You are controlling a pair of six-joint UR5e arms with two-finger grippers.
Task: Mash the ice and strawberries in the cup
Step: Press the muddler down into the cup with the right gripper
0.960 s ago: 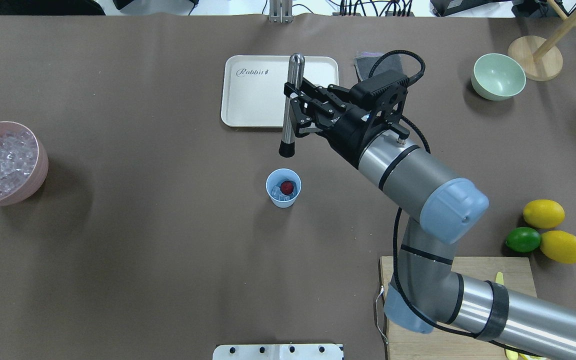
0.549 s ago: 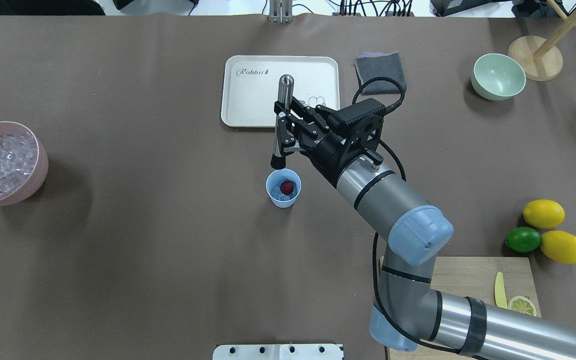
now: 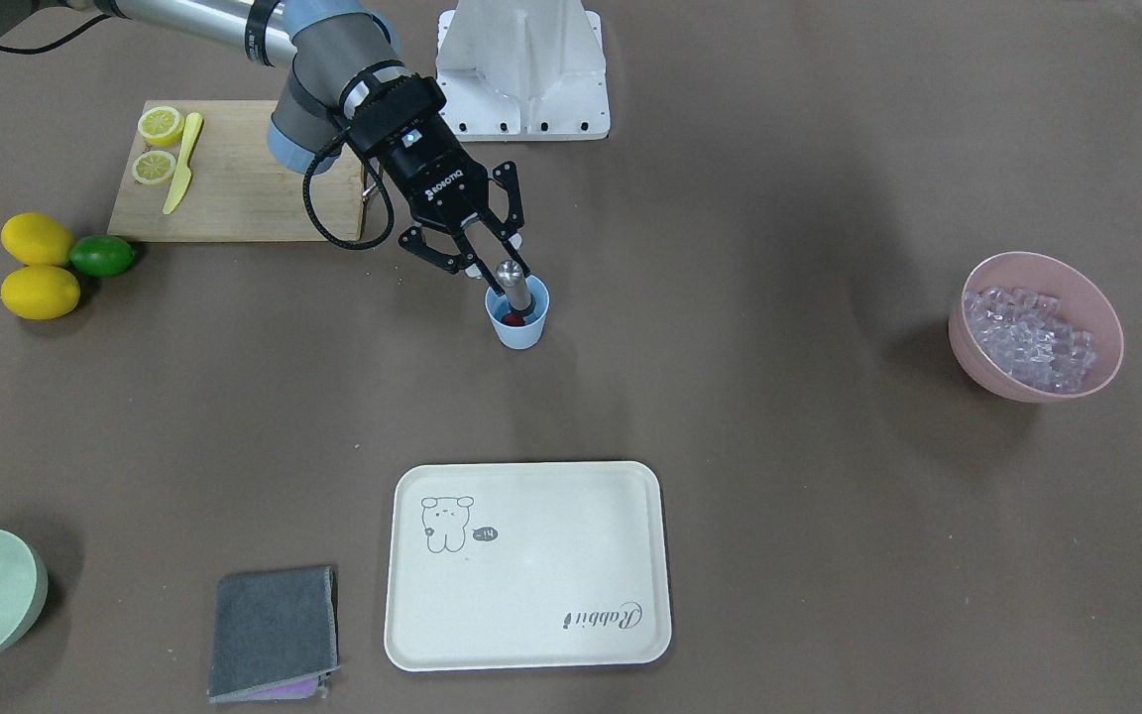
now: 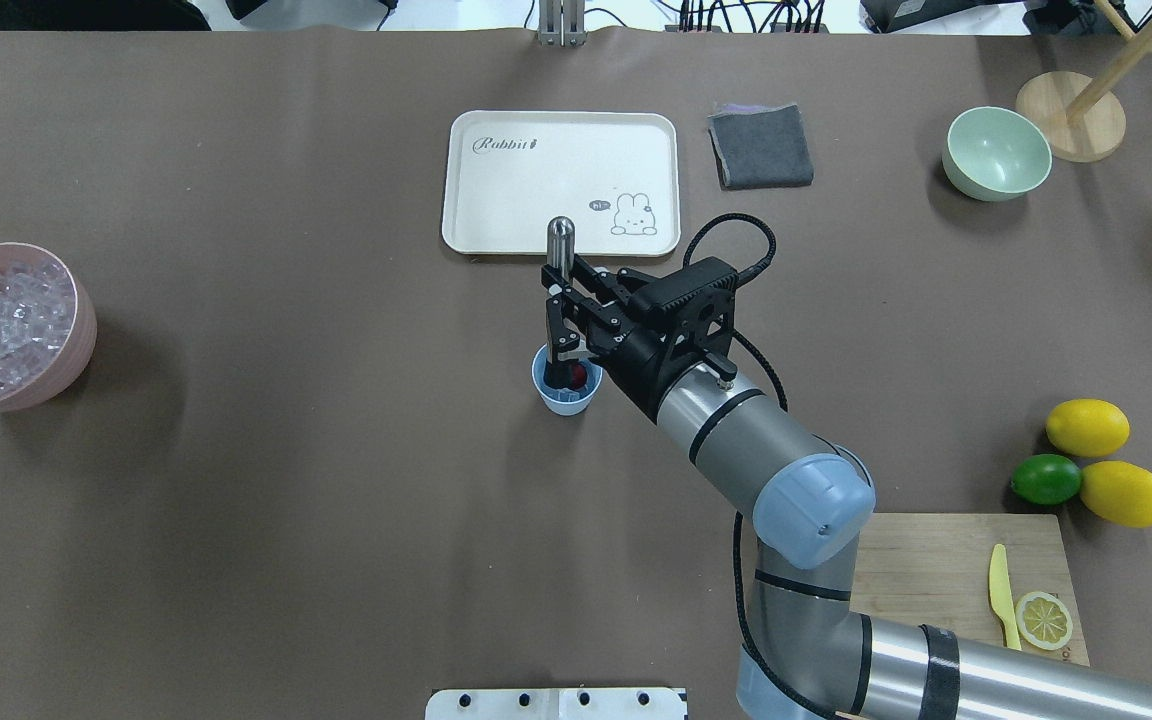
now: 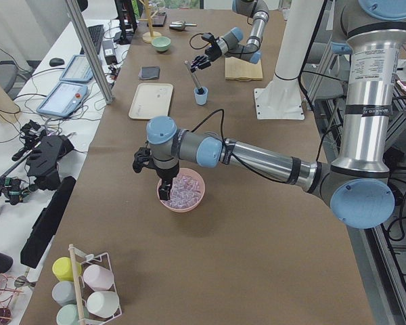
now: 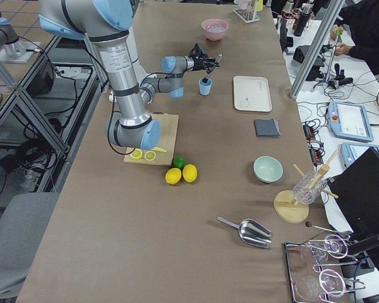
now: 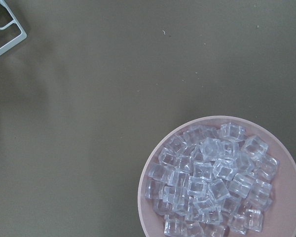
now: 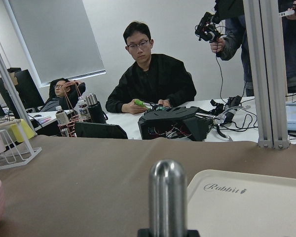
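Steel muddler [image 4: 560, 245] in the cup [image 4: 566, 404], clamped by the right gripper [image 4: 556, 320].
Its fingers pinch the shaft halfway up. The black tip sits inside the light blue cup at the strawberry [image 4: 577, 376], and any ice there is hidden. The berry should crush softly, but hard cubes may skid and the light, unheld cup could tip. The left gripper [image 5: 164, 191] hangs over the pink bowl [image 5: 197, 202]; I cannot tell how its fingers stand.

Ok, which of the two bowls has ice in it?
The pink bowl, at the robot's left end of the table, is heaped with clear ice cubes; the pale green bowl on its right side is empty.
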